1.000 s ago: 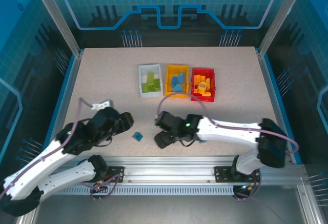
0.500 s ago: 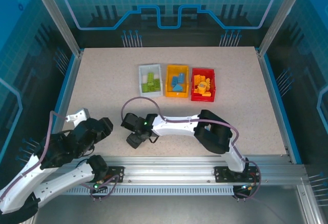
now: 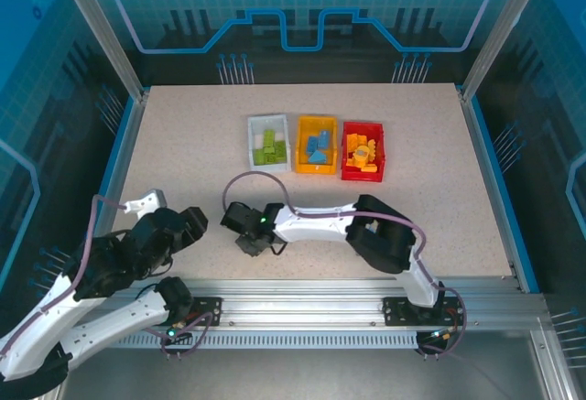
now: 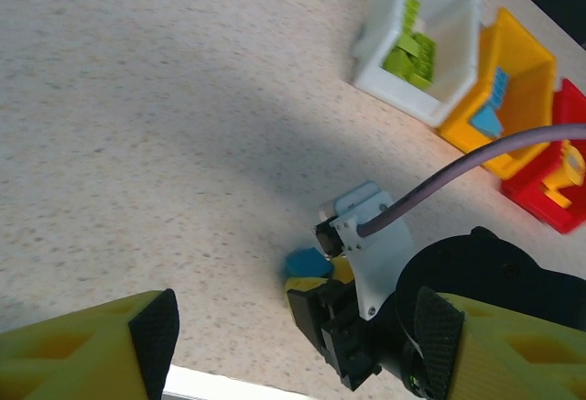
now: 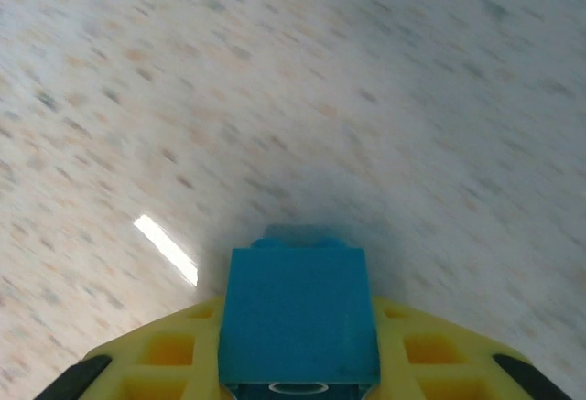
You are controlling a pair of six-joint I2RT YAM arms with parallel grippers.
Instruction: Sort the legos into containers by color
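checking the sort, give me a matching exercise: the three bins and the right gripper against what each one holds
Things
1. white bin
2. orange-yellow bin
3. red bin
4. right gripper

Holds
a. orange-yellow bricks
b. single blue brick, clamped between the fingers
c. lime green bricks
d. several blue bricks

Pairs: 1-c, 2-d, 3-a, 4-b

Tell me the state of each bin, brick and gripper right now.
White plastic bin: upright, holding lime green bricks.
Orange-yellow plastic bin: upright, holding blue bricks.
Red plastic bin: upright, holding orange-yellow bricks.
Right gripper: shut on small blue plastic brick.
Small blue plastic brick: held, not yet binned.
Left gripper: open, empty.
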